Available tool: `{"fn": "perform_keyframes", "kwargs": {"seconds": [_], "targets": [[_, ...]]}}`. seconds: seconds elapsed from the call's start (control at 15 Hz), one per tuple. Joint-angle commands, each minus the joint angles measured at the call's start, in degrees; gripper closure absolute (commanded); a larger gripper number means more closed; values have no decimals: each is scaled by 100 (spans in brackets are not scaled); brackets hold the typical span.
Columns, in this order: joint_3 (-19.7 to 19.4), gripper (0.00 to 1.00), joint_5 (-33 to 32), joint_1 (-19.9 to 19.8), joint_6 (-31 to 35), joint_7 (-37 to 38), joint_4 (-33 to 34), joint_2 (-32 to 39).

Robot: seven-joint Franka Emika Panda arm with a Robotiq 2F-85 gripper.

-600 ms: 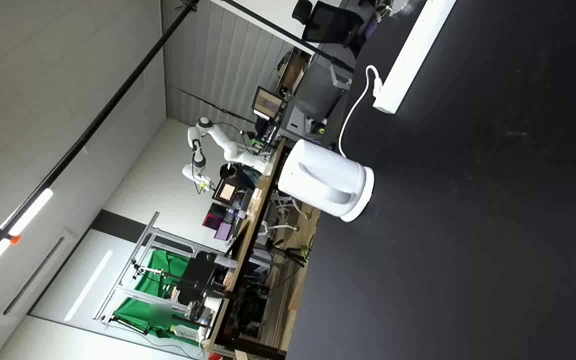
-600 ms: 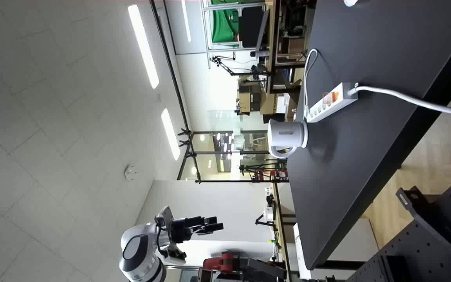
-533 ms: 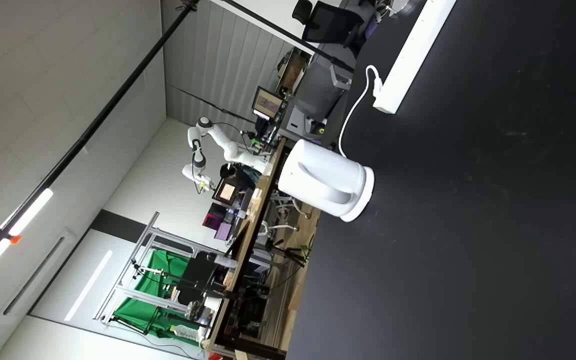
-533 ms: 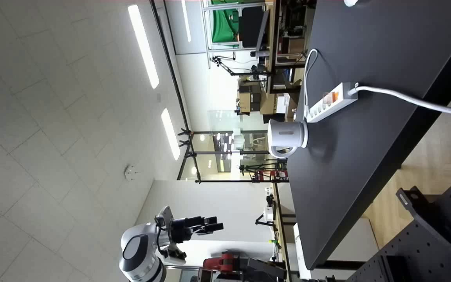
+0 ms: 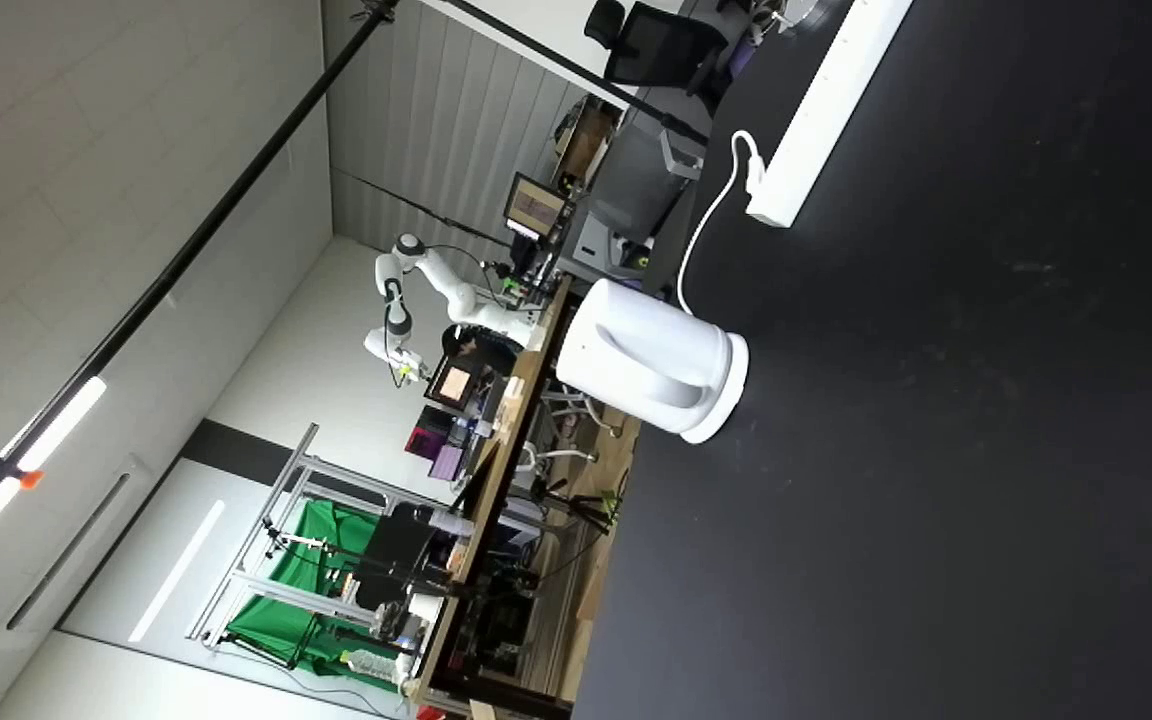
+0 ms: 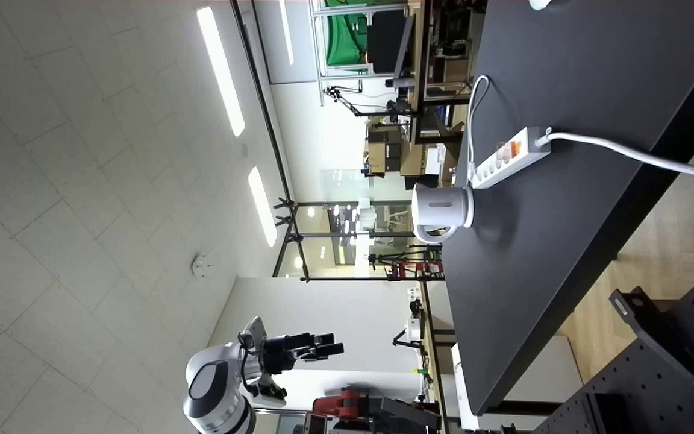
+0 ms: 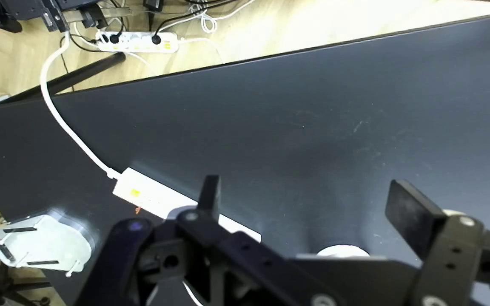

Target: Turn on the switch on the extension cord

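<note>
That white power strip point(image 7: 155, 198) looks light and hard to me, a smooth plastic bar that would probably skate over the table point(image 6: 522, 271) if pushed sideways, while its thick cable point(image 6: 636, 155) seems stiff enough to tug back. I doubt it needs lifting: a firm press straight down on the orange patch point(image 6: 515, 147), which I take for the switch, at the end farther from the jug point(image 5: 661, 345), should do. If it had to be held, I'd pinch it across its long sides near the middle, clear of the plug point(image 5: 756, 175) at the end nearer the jug. The strip lies flat, near the jug but apart from it. The claw point(image 7: 306, 196) hangs in the air, higher than the jug, its fingers point(image 7: 412, 216) spread wide with nothing between them. So the strip lies well below the claw, touching neither finger; seen from the wrist, one finger merely cuts across its middle. Whether the switch is on, I can't make out.
</note>
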Motion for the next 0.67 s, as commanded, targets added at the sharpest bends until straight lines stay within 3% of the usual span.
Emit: {"fn": "perform_keyframes", "kwargs": {"seconds": [0.0, 0.33, 0.6], "targets": [[-13, 0, -138, -56, 189, 62, -76, 17], [-227, 0, -624, -603, 1363, 111, -499, 263], [-429, 0, -1134, -1369, 2725, 255, -789, 843]]}}
